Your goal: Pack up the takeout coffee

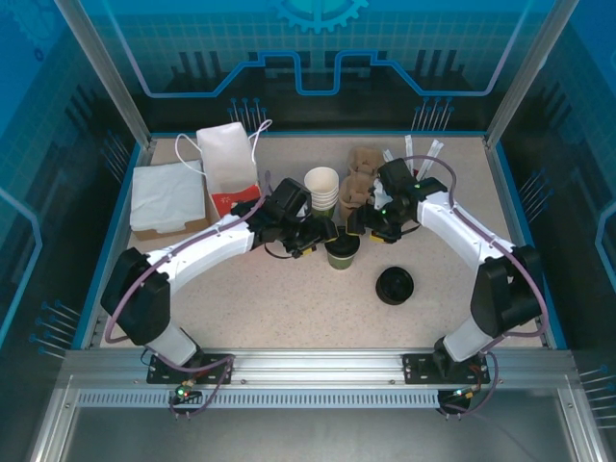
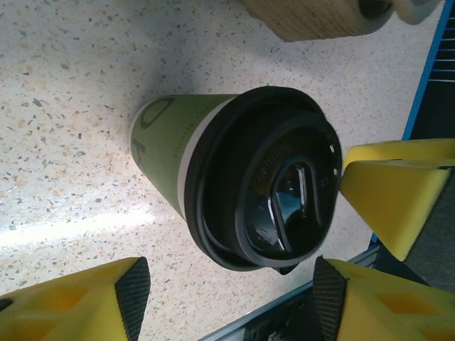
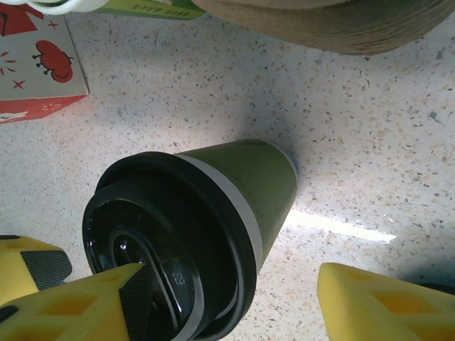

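Note:
The takeout coffee stands upright mid-table, a green cup with a black lid. My left gripper is just to its left and my right gripper just to its right, both low over the cup. In the left wrist view the lidded cup sits just beyond my open left gripper, its lid rim close to the gap and touching neither pad. In the right wrist view my right gripper is open; its left finger overlaps the lid of the cup, and its right finger stands apart from the cup.
A stack of lidless cups and brown cardboard carriers stand right behind the coffee. Loose black lids lie front right. A white bag, a red-and-white box and a napkin pile are at the back left.

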You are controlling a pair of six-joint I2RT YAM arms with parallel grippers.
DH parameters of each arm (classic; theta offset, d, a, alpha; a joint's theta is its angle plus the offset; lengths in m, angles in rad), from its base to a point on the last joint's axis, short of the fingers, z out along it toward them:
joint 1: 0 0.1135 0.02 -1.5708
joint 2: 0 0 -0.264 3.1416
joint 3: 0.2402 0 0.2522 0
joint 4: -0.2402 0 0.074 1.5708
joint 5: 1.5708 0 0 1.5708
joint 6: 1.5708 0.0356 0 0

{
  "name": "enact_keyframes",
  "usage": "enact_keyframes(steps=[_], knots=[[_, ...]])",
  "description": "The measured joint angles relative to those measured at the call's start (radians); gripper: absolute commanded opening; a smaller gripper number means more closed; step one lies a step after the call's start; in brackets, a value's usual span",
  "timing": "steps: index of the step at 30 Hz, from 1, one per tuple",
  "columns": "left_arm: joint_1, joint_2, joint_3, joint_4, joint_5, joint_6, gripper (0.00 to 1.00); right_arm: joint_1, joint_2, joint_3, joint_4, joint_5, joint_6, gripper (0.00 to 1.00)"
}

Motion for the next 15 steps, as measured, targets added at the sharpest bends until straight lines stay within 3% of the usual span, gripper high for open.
enact_keyframes(steps=[15], knots=[[0.0,0.045,0.0,0.005,0.001,0.0,0.61,0.003,0.027,0.002,-0.004,0.013,0.0,0.54]])
